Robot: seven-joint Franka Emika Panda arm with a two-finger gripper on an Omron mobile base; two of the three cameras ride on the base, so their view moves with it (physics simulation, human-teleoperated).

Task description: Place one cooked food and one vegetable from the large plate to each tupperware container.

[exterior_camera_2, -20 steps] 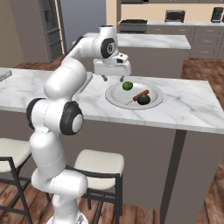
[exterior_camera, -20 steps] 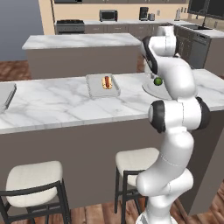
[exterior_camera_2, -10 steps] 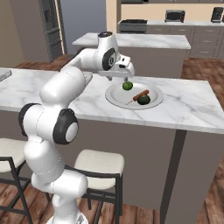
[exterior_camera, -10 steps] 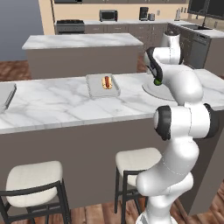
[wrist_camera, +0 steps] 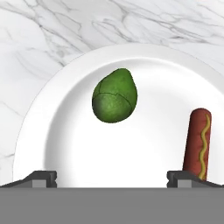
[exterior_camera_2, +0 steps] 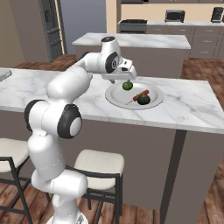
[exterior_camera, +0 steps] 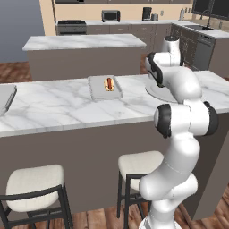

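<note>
The end effector [wrist_camera: 112, 177] hung spread over the large plate [wrist_camera: 65, 144], above the avocado [wrist_camera: 114, 95]. Closing off-centre could roll it against the nearby hot dog [wrist_camera: 197, 142].

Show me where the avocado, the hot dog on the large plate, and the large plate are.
avocado [wrist_camera: 114, 96], hand view, middle of its green skin.
hot dog [wrist_camera: 197, 142], hand view, middle of the sausage.
large plate [wrist_camera: 83, 166], hand view, bare white floor.
</note>
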